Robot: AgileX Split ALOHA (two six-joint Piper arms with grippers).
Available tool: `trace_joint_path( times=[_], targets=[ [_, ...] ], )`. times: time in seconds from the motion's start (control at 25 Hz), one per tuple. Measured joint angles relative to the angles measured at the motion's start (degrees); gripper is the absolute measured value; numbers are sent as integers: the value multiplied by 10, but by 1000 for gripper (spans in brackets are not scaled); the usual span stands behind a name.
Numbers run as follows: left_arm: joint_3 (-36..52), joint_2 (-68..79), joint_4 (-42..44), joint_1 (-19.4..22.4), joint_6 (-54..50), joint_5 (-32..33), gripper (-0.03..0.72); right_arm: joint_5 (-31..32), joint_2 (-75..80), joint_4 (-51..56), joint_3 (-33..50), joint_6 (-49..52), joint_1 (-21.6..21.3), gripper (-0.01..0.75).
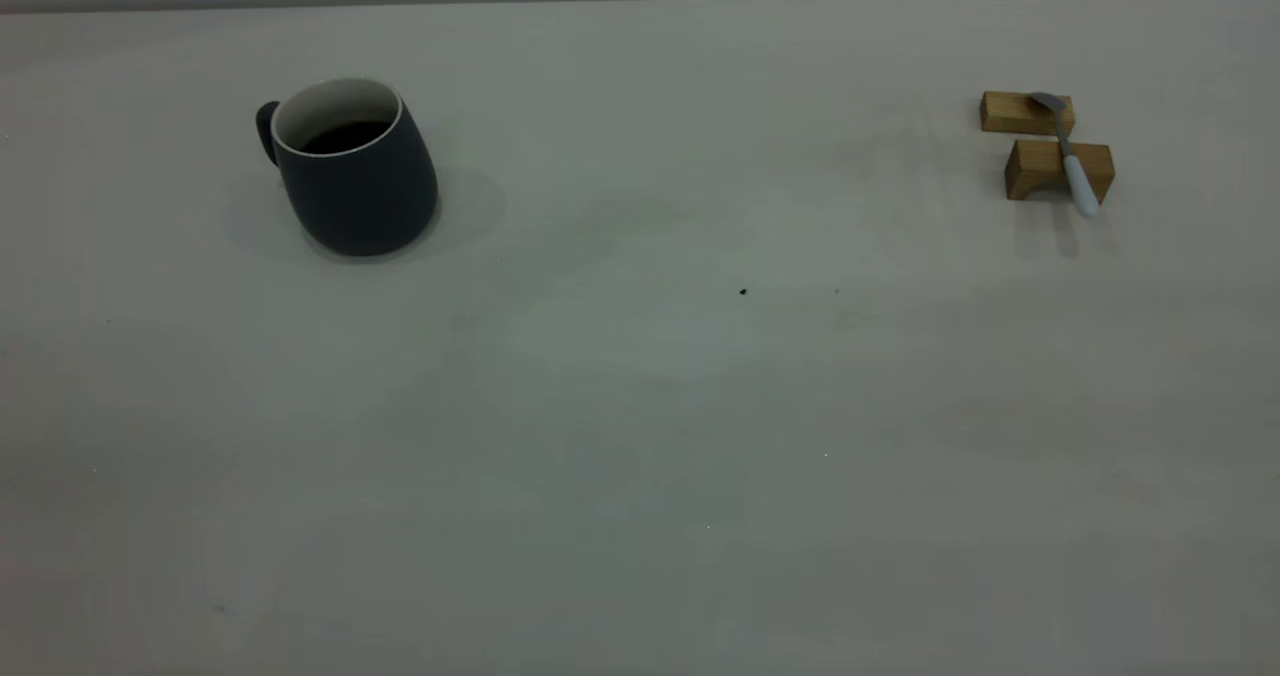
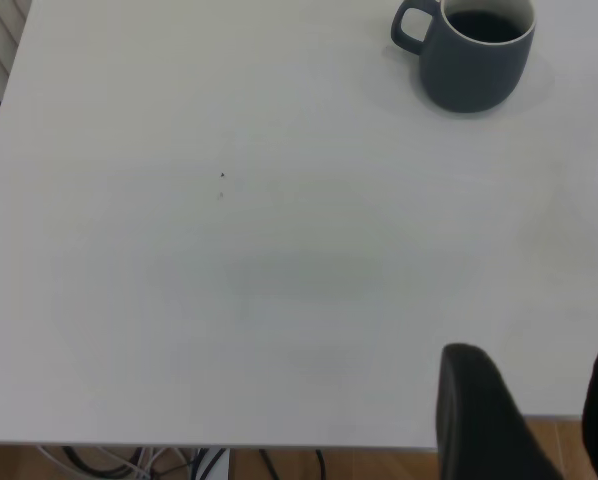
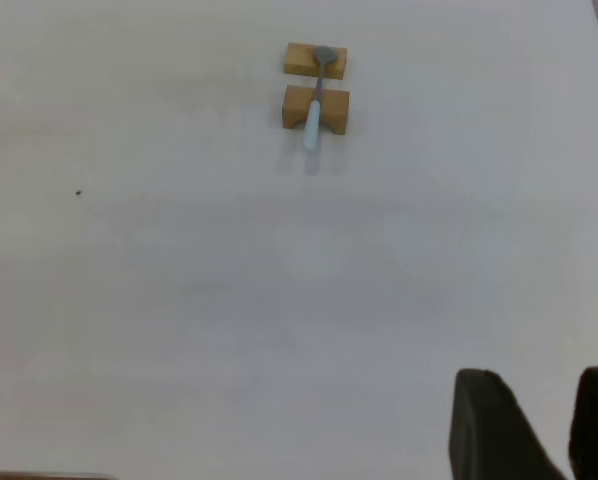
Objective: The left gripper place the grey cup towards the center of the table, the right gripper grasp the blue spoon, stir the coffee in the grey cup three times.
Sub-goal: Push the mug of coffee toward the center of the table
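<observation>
Two grippers hang high at the near edge of the desk (image 1: 640, 436), each seen only from its own wrist camera. The left gripper (image 2: 539, 420) has its fingers apart with nothing between them, and the right gripper (image 3: 539, 425) also has its fingers apart and empty. Well beyond the left gripper stands the grey cup (image 1: 355, 166) – upright on the desk, handle turned away from the spoon, with the coffee (image 1: 345, 136) dark inside. Far from the cup, on the other side of the desk, the blue spoon (image 1: 1070, 156) lies across two wooden blocks (image 1: 1058, 169) – bowl on the farther block, handle over the nearer one.
</observation>
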Motion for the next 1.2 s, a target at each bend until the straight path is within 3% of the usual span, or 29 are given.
trace_joint_path(
  times=[0.8,1.0,1.2],
  targets=[
    [0,5,0,0,0,0,333,0,0,0,0,0,0,240],
    [-1,78,0,-2,0,-3,333,0,0,0,0,0,0,240],
    [-30,216,14,-2,2,-59,333,0,0,0,0,0,0,240]
  ],
)
